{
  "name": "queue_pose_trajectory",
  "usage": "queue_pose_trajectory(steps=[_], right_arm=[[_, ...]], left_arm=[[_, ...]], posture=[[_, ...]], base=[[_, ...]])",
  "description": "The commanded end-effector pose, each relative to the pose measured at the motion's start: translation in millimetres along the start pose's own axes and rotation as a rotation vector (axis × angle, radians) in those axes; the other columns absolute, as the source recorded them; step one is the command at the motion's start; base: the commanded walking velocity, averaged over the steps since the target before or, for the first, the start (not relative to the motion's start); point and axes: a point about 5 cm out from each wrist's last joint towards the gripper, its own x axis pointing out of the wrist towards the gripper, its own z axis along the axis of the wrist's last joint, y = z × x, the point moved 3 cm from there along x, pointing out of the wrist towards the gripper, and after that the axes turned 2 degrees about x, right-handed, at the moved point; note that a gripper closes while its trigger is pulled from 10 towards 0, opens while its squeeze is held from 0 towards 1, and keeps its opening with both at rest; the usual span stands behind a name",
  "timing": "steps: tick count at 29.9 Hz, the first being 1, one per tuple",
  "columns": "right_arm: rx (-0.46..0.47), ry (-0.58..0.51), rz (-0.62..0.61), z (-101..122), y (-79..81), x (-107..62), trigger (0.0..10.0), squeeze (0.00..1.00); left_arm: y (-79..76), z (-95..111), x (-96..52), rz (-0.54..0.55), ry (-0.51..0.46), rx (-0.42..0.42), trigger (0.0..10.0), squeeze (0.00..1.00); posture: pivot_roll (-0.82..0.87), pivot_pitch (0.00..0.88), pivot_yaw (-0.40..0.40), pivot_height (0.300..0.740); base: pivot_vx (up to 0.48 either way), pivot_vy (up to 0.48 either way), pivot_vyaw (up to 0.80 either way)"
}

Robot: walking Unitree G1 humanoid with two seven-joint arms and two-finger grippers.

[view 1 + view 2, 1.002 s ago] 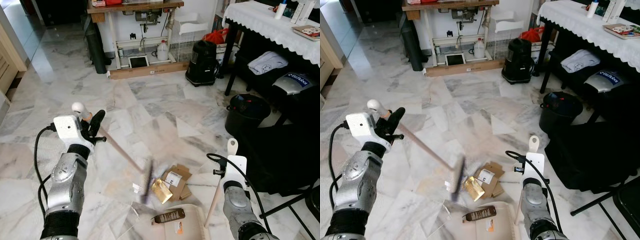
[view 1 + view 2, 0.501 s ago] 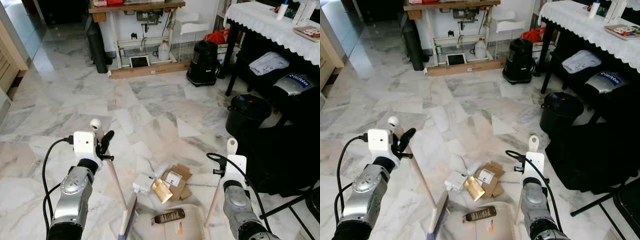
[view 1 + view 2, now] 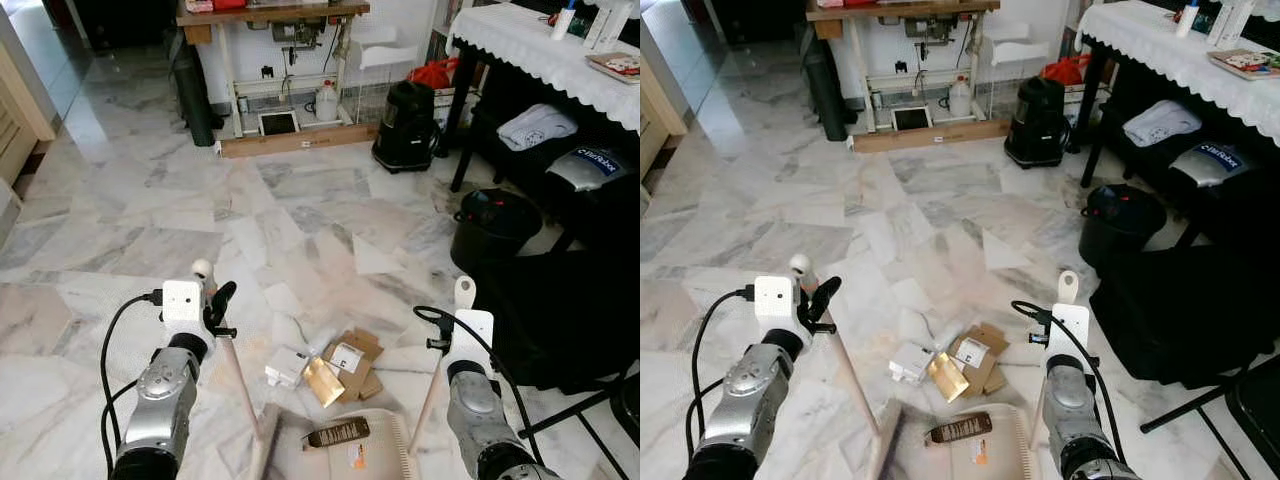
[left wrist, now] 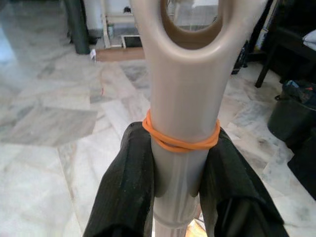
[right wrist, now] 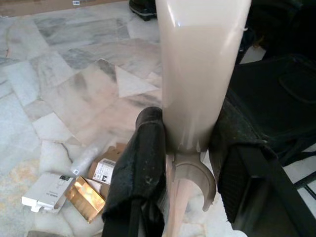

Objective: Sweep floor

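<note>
1. The left gripper has its fingers clenched on the broom handle, just below an orange rubber band near the handle's hanging loop.
2. The right gripper has its fingers clenched on the dustpan handle, which stands nearly upright.
3. The broom handle slants from the left gripper down to the broom head, which rests on the floor at the left edge of the dustpan.
4. Done so far, as judged: a brown wrapper already lies on the dustpan.
5. Left to do, as judged: a small pile lies on the floor just beyond the dustpan lip, consisting of a white box, a gold packet, a piece of flat cardboard and a clear plastic wrapper.
6. The task appears partly complete: the rubbish is gathered in one spot, but most of it is not yet in the dustpan.
</note>
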Motion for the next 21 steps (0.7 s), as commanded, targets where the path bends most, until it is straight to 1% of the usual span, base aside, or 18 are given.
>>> queue_pose_trajectory(steps=[1,4,5,8,10,11,12,13,17,21], right_arm=[[-0.026,0.095,-0.01,-22,-4.6,-6.1,10.0,0.0],[-0.027,0.095,-0.011,-22,-5.1,-6.2,10.0,0.0],[-0.028,0.094,-0.014,-22,-5.9,-6.3,10.0,0.0],[-0.027,0.094,-0.017,-23,-7.2,-6.5,10.0,0.0],[-0.026,0.092,-0.022,-23,-8.6,-6.6,10.0,0.0],[-0.025,0.092,-0.027,-23,-10.2,-6.6,10.0,0.0],[-0.025,0.092,-0.029,-23,-10.8,-6.6,10.0,0.0],[-0.025,0.092,-0.029,-23,-10.8,-6.6,10.0,0.0],[-0.023,0.091,-0.033,-23,-11.2,-6.5,10.0,0.0],[-0.022,0.092,-0.039,-23,-13.1,-6.4,10.0,0.0]], left_arm=[[3.1,9,4.7,0.016,-0.043,-0.026,10.0,0.0],[0.3,6,8.4,0.009,-0.028,-0.007,10.0,0.0],[-2.3,6,13.3,0.002,-0.019,0.044,10.0,0.0],[-6.3,7,18.5,-0.009,-0.013,0.094,10.0,0.0],[-13.9,13,23.4,-0.034,-0.031,0.072,10.0,0.0],[-24.3,15,27.4,-0.077,-0.032,0.061,10.0,0.0],[-28.4,14,28.6,-0.094,-0.025,0.063,10.0,0.0],[-28.4,14,28.6,-0.094,-0.025,0.063,10.0,0.0],[-42.2,11,31.4,-0.146,0.002,0.064,10.0,0.0],[-52.5,7,33.4,-0.182,0.02,0.067,10.0,0.0]], posture=[[0.07,0.0,-0.007,0.74],[0.06,0.0,-0.005,0.74],[0.06,0.0,-0.001,0.74],[0.05,0.0,0.002,0.74],[0.04,0.0,0.005,0.74],[0.04,0.0,0.006,0.74],[0.04,0.0,0.006,0.74],[0.04,0.0,0.006,0.74],[0.03,0.0,0.01,0.74],[0.03,0.0,0.013,0.74]], base=[[0.0,0.0,0.0],[0.0,0.0,0.0],[0.0,0.0,0.0],[0.0,0.0,0.0],[0.0,0.0,0.0],[0.0,0.0,0.0],[0.0,0.0,0.0],[0.0,0.0,0.0],[0.0,0.0,0.0],[0.0,0.0,0.0]])
